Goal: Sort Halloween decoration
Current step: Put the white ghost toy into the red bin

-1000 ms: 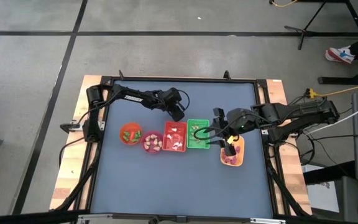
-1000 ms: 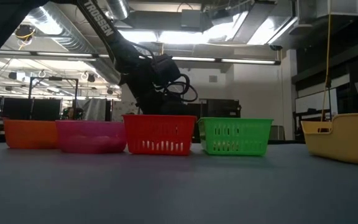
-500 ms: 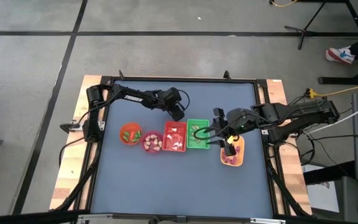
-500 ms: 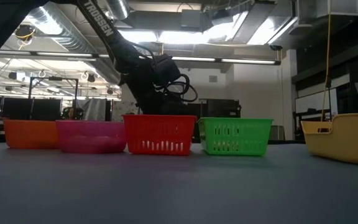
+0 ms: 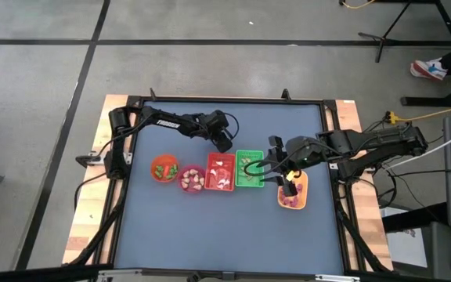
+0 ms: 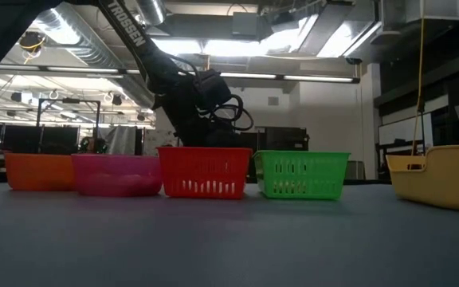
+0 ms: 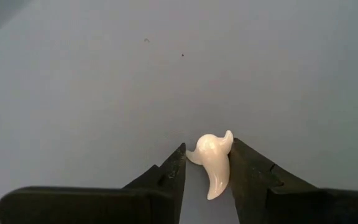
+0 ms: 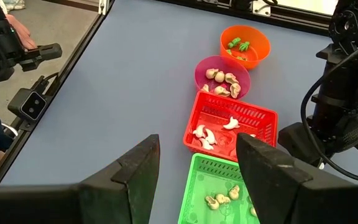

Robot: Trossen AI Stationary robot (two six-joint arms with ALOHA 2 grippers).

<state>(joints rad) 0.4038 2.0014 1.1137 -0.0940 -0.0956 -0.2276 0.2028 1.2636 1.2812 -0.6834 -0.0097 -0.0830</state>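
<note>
While the right gripper (image 8: 197, 171) waits spread wide and empty above the green basket (image 8: 213, 186), the left gripper (image 7: 207, 165) is clenched on a white ghost trinket (image 7: 211, 160), its tail running back along the fingers (tip toward the wrist). In the high view this gripper hangs just behind the red basket (image 5: 220, 173), which holds similar white pieces, so I judge a short forward carry remains.

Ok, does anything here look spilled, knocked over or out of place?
Nothing stands out. The orange bowl, pink bowl, red basket and green basket stand upright in a row, trinkets inside. The left tool grips one white trinket.
</note>
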